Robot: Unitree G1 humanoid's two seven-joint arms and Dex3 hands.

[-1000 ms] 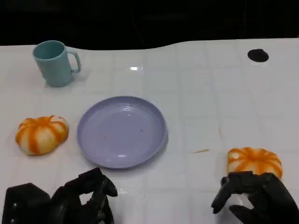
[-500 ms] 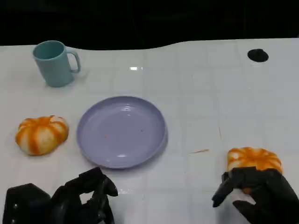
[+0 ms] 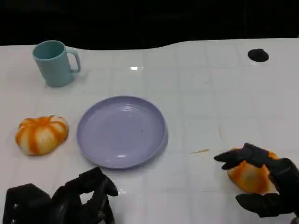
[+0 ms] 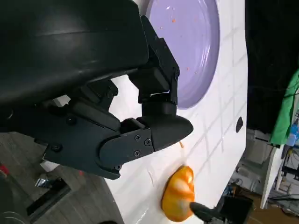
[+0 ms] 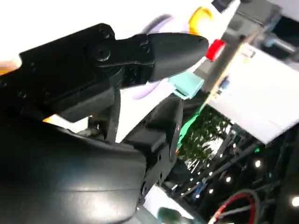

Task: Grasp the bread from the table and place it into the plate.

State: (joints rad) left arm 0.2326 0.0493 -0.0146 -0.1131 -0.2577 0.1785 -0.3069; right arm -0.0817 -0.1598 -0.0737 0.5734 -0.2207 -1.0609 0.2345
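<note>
An orange-and-white striped bread [image 3: 248, 175] sits at the table's front right, under my open right hand [image 3: 273, 186], whose fingers reach over its top with the thumb in front. The left wrist view shows this bread [image 4: 177, 200] with a black fingertip [image 4: 205, 213] against it. The lilac plate [image 3: 121, 130] lies at the centre with nothing on it, left of this bread, and also shows in the left wrist view as the plate [image 4: 198, 42]. A second striped bread [image 3: 42, 134] rests left of the plate. My left hand [image 3: 79, 200] stays at the front left, fingers curled in, holding nothing.
A teal mug [image 3: 55, 63] stands at the back left. A black round mark [image 3: 258, 55] lies at the back right. A thin straw-coloured sliver [image 3: 200, 151] lies between the plate and the bread at the front right. The table's far edge meets darkness.
My right hand has moved forward over the bread and is still open around it. The bread still lies on the table. The left hand has not moved.
</note>
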